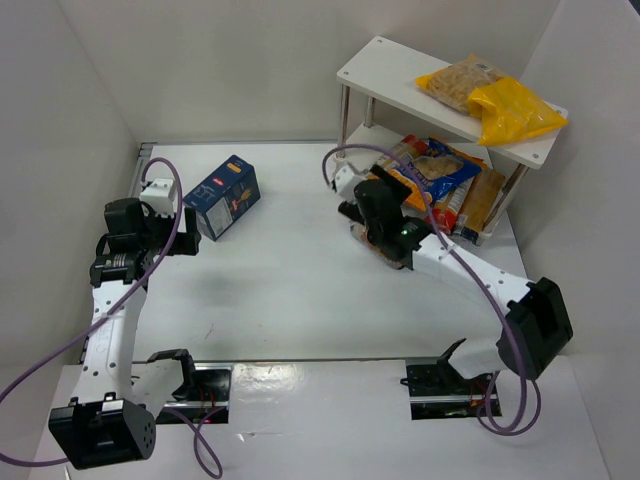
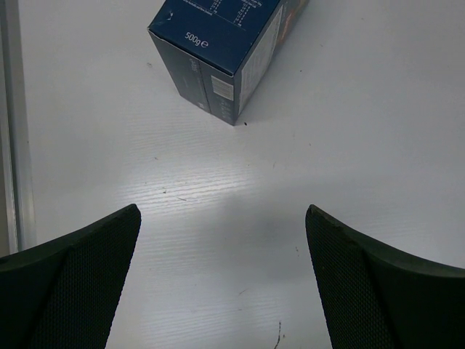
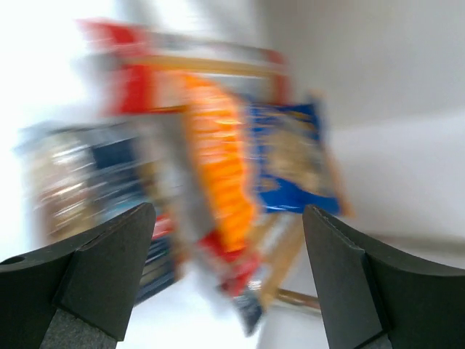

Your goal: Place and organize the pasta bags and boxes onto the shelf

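The dark-blue pasta box point(image 1: 222, 196) lies on the table at the left, and its end shows ahead in the left wrist view point(image 2: 218, 51). My left gripper point(image 1: 188, 232) point(image 2: 221, 214) is open and empty just short of it. The white shelf point(image 1: 385, 70) stands at the back right. Two yellow bags point(image 1: 490, 100) lie on its top board. The orange-and-blue bag point(image 1: 440, 165) point(image 3: 290, 160) and long red-orange bags point(image 1: 480, 200) lie on the lower tier. My right gripper point(image 1: 380, 200) point(image 3: 229, 211) is open and empty in front of the lower tier. The right wrist view is blurred.
White walls close the table in on the left, back and right. A metal rail point(image 2: 14, 145) runs along the table's left edge beside my left gripper. A dark-labelled packet point(image 3: 87, 174) shows blurred at the left of the lower tier.
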Available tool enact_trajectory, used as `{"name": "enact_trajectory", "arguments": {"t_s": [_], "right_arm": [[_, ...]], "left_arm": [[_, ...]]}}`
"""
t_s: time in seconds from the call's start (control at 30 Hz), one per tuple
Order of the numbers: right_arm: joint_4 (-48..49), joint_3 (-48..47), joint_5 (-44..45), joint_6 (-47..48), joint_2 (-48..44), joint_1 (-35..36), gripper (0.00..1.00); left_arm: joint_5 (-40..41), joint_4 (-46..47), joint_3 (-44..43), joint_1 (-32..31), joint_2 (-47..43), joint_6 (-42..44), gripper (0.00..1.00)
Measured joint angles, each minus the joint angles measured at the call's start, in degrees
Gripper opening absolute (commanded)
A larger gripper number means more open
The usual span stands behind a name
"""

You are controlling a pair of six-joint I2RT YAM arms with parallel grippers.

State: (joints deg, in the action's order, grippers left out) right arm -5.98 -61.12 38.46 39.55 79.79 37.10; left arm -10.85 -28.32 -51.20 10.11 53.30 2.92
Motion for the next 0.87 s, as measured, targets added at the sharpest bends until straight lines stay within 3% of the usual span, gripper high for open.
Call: {"name": "enact_trajectory", "arguments": {"t_s": [0.1, 0.27, 0.47, 0.67, 0.87], "right_arm": [[-10.4, 0.0, -9.0, -4.2, -1.7, 3.5, 0.91], [-24.8, 0.0, -28.3, -10.4, -3.0, 3.4, 0.91], [-32.2, 0.0, -46.7, -16.5, -3.0, 2.1, 0.91], [-34.3, 0.0, -53.7, -20.7, -3.0, -6.3, 0.91], [-35.7, 0.0, -56.2, -22.3, -3.8, -8.0, 0.91]], "left_arm": [[-0.3, 0.0, 0.0, 0.0, 0.0, 0.0, 1.00], [-0.9, 0.0, 0.0, 0.0, -1.0, 0.1, 1.00], [-1.0, 0.0, 0.0, 0.0, -1.9, 0.1, 1.00], [-1.0, 0.0, 0.0, 0.0, -1.9, 0.1, 1.00], [-1.0, 0.0, 0.0, 0.0, -1.9, 0.1, 1.00]]}}
